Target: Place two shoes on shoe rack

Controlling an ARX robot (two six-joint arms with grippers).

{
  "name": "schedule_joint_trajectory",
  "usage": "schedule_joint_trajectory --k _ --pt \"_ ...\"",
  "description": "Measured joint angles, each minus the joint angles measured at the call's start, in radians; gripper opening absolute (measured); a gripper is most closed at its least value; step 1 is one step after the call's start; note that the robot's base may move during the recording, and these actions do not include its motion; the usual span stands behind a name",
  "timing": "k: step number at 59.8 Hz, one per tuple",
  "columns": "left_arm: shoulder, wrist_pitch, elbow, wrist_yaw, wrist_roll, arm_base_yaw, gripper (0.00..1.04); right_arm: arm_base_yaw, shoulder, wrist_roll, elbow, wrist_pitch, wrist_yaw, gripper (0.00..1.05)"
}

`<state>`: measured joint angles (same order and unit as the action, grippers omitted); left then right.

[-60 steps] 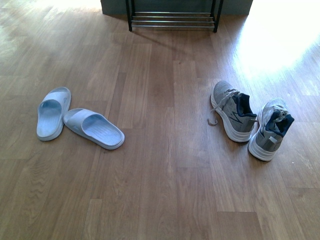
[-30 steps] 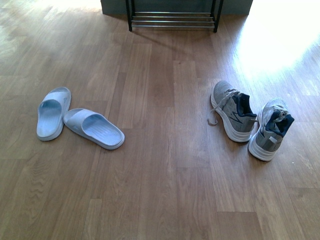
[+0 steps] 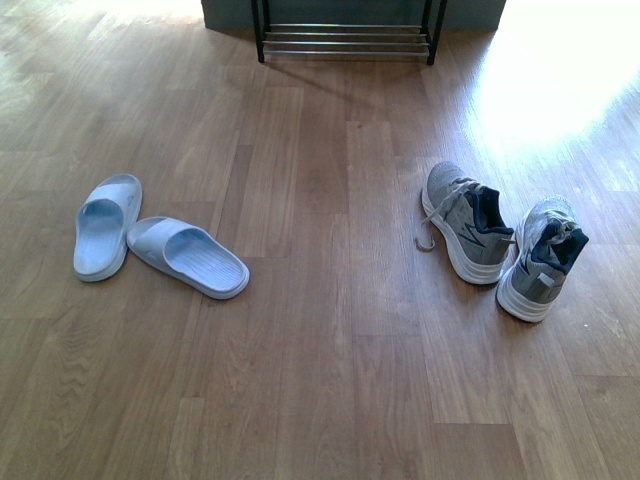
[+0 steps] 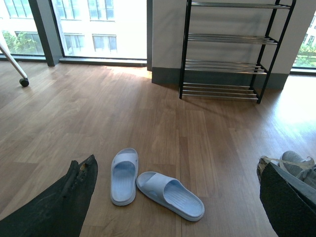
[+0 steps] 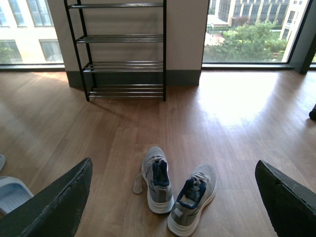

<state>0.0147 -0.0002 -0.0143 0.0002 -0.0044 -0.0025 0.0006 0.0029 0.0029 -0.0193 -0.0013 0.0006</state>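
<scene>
Two pairs down on the floor [image 3: 330, 360], none up on the shoe rack [image 4: 222, 38]

From where I stand, the pale blue slides [image 3: 190, 257] lie to the robot's left, one angled across the other's side, touching or very nearly so. The grey sneakers [image 3: 465, 222] sit to its right, toes towards the rack, heels just beside each other. The rack stands against the far wall, well apart from both pairs, and no shoe rests on its chrome rods.

The left tool [image 4: 176, 165] hangs spread wide over the slides with nothing between its fingers. The right tool [image 5: 174, 164] hangs just as wide and just as bare over the sneakers.

I would guess the slides are light, moulded and a bit springy, with a smooth skin that could slip. The arched strap looks like the best place to pinch, or else the sidewall.

The sneakers should weigh more. Their mesh uppers will likely fold under pressure, while the white sole and padded heel collar should hold firm, so the heel collar looks the place to grip. One loose lace [image 3: 428, 240] trails on the boards and could snag or drag. The round rods leave gaps, so each sole needs to span at least two of them.
</scene>
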Motion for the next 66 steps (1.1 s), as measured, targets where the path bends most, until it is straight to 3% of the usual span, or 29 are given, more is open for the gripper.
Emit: schedule_joint_trajectory --k 66 --pt "0.000 0.000 0.000 0.002 0.000 0.000 0.95 0.000 0.000 0.000 0.000 0.000 0.000 0.96"
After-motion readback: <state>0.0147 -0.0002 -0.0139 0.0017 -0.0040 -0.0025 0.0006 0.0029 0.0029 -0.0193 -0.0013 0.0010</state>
